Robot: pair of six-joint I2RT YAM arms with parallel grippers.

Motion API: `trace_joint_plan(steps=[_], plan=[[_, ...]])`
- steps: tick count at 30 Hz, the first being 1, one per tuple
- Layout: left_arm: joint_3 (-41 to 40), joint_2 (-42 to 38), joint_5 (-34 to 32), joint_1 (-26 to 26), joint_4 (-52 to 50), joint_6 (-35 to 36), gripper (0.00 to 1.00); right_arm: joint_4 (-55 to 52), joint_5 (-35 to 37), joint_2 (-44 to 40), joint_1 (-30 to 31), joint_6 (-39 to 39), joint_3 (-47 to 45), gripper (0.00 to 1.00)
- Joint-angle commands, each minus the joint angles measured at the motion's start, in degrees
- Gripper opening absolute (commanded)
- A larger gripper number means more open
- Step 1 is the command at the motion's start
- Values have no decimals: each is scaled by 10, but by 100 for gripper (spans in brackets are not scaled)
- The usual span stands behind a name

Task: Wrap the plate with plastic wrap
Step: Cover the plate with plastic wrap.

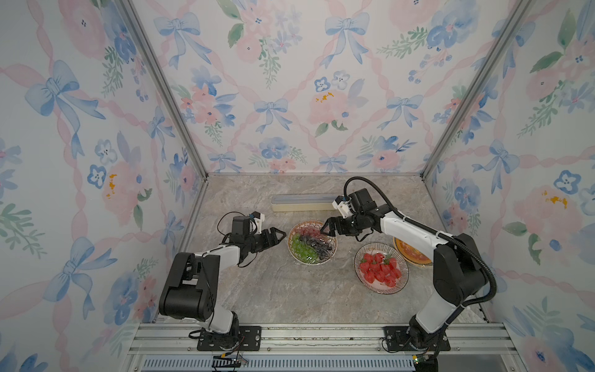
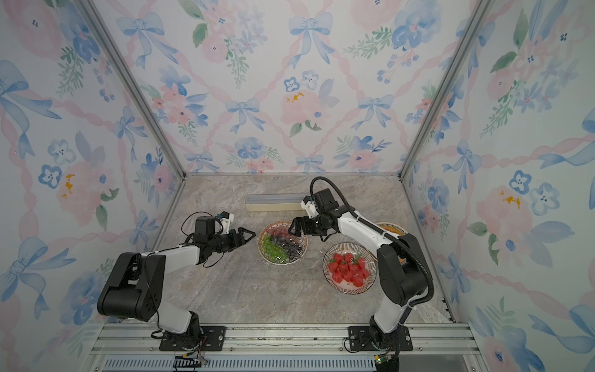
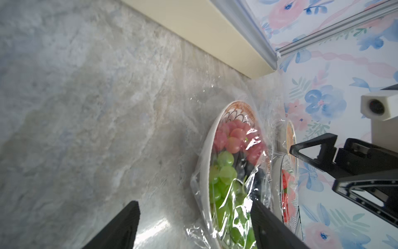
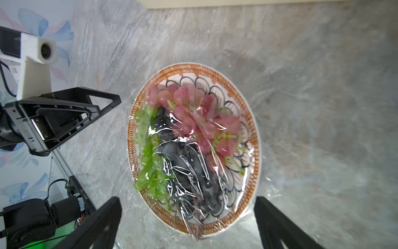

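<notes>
The plate [image 1: 290, 241] [image 2: 260, 240] [image 4: 130, 138] holds red, green and dark grapes in the middle of the table. Crinkly clear plastic wrap [image 4: 189, 172] [image 3: 255, 148] lies over it and spills onto the table around the rim. Behind it sits the long cream wrap box [image 1: 302, 203] [image 2: 273, 203] [image 3: 204, 32]. My left gripper [image 1: 278, 236] [image 2: 248, 235] [image 3: 193, 207] is open at the plate's left edge, one finger over the wrapped green grapes, the other over bare table. Above the plate's far right part hovers my right gripper [image 1: 325, 228] [image 2: 293, 225] [image 4: 188, 200], open, nothing between its fingers.
A striped plate [image 1: 356, 264] [image 2: 325, 264] of strawberries stands front right of the grape plate. An orange-patterned plate [image 1: 412, 252] [image 2: 391, 227] lies behind it, partly under the right arm. Floral walls close in the table on three sides.
</notes>
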Motion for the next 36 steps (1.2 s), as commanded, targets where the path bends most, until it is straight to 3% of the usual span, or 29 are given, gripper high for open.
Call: trace_joint_plan(steps=[1,11,20,26,31,36], plan=[[-21,-17,-6,2,-19,-8,83,-8,29,32,3,10,24,98],[-43,-28,3,2,-28,-7,82,-20,49,73,3,-5,34,98],[-92,-89,20,-1,-43,-31,83,13,-15,104,22,13,40,98],[-120,-122,40,-12,-43,-61,84,89,-81,75,46,83,-15,97],[-131,-146,41,-24,-43,-95,86,74,-24,18,16,85,-67,99],[-134,-174,45,-41,-43,-132,88,63,7,18,1,66,-52,100]])
